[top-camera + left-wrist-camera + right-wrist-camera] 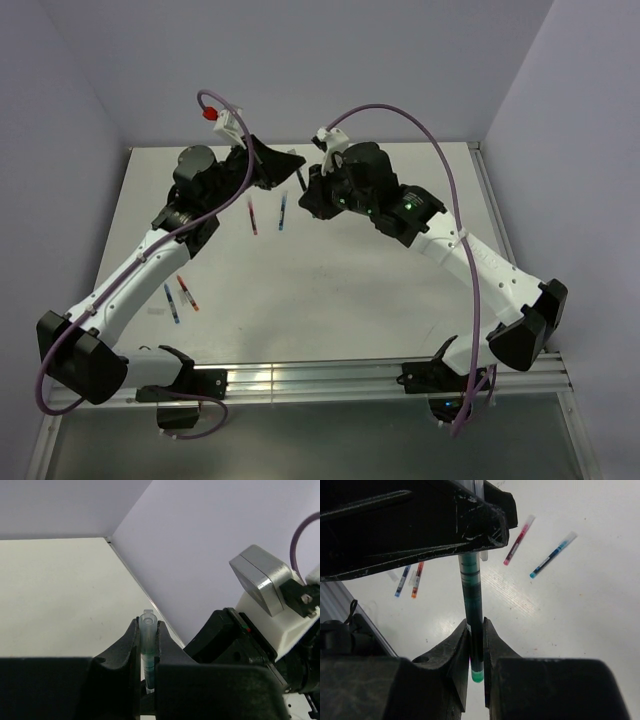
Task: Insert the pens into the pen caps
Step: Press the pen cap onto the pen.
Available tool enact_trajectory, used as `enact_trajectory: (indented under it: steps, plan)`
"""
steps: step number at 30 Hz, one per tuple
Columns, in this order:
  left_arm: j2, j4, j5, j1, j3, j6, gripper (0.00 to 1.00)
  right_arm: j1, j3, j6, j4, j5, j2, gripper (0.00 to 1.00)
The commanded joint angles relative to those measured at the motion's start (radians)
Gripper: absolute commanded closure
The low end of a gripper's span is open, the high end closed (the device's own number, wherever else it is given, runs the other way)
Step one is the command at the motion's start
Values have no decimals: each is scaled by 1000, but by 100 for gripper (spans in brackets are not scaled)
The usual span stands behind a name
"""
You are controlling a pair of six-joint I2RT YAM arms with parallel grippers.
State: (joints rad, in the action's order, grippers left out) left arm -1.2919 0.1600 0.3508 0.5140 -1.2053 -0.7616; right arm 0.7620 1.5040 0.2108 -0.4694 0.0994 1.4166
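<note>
No legible text or markings

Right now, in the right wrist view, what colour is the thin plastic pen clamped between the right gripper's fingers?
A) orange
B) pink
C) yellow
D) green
D: the thin green plastic pen stands clamped in the right gripper, its green end poking out below, while the pink pen lies loose on the white table.
</note>
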Motion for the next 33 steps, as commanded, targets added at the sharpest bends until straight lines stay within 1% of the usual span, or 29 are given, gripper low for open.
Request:
enact_trajectory:
  steps: [1,2,4,5,8,11,13,15,17,19,20,22,23,24,26,27,29,30,32,33]
  plan:
    - [11,-117,249,49,62,47,100,-65,104,33,279,11,-15,100]
    - [16,-79,305,37,81,44,100,-88,95,47,293,34,-24,100]
    - [19,-34,348,24,102,25,100,-110,81,68,307,90,-30,100]
    - [19,-16,402,18,121,16,100,-121,75,76,324,108,-33,100]
    - [20,129,502,-18,165,-51,100,-173,45,126,365,201,-48,100]
    - [23,193,586,-37,188,-74,100,-205,4,153,422,276,-68,100]
    - [22,248,626,-37,199,-93,100,-234,-17,170,452,308,-74,100]
    - [13,274,677,-39,205,-108,100,-263,-27,196,466,365,-79,100]
    - [0,337,714,-40,220,-131,100,-283,-44,217,520,434,-77,100]
    - [-1,412,752,-39,252,-189,100,-305,-65,246,569,471,-79,100]
    - [-1,482,758,-40,262,-211,100,-309,-70,254,584,509,-74,100]
    - [-7,535,796,-40,277,-264,100,-319,-86,285,630,543,-71,100]
    - [-17,624,809,-39,286,-290,100,-326,-91,297,646,562,-68,100]
    - [-20,666,818,-39,294,-350,100,-331,-94,315,661,598,-64,100]
    - [-32,751,830,-40,308,-393,100,-337,-100,328,687,620,-58,100]
    - [-33,751,829,-40,309,-404,100,-337,-100,329,690,628,-56,100]
    - [-30,712,803,-42,296,-380,100,-337,-96,326,673,635,-51,100]
    - [-26,628,789,-42,287,-331,100,-337,-90,319,667,638,-50,100]
    - [-17,534,736,-45,253,-253,100,-336,-79,300,620,629,-47,100]
    - [-15,441,709,-46,241,-227,100,-336,-68,285,591,632,-44,100]
